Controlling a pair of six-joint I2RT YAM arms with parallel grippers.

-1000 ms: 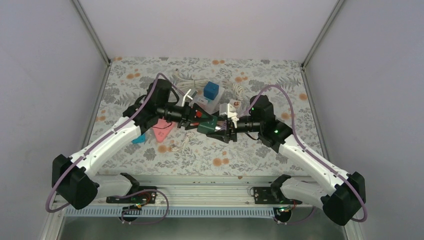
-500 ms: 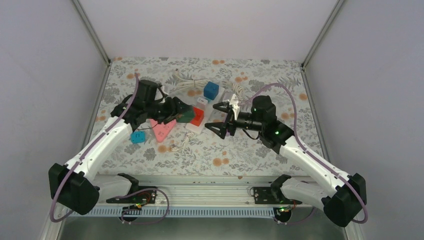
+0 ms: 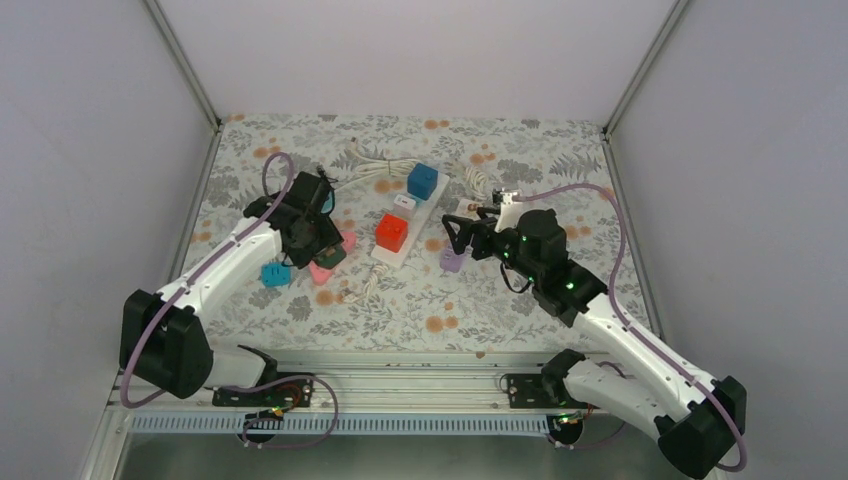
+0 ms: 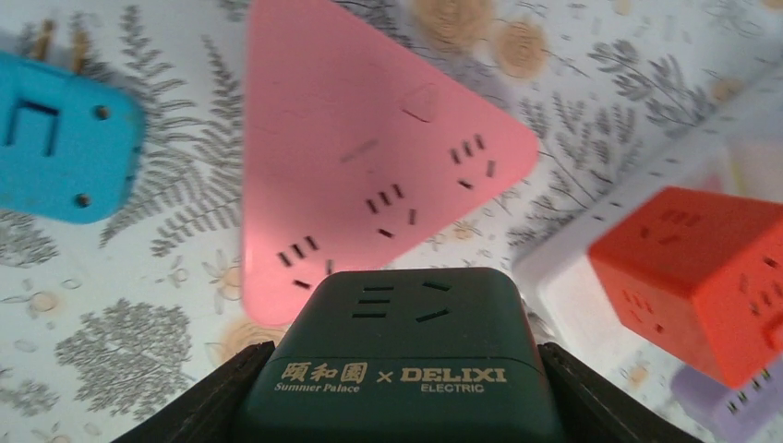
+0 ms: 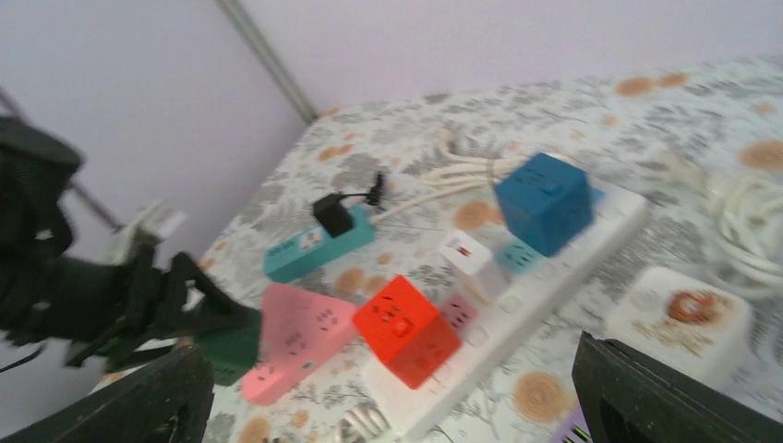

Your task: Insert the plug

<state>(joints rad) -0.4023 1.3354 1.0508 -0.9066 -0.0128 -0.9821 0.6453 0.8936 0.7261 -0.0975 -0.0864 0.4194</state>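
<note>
Ahead of green plug, pink adapter

Your left gripper clamps the green adapter, pink triangular socket just beyond it; blue plug top left, red cube on white strip right.

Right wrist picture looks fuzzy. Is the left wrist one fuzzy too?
Right wrist view: soft all over, the red cube adapter smeared. Left wrist view: the dark green plastic plug block and its lettering are sharp; the red cube adapter at the edge is blurred.
</note>
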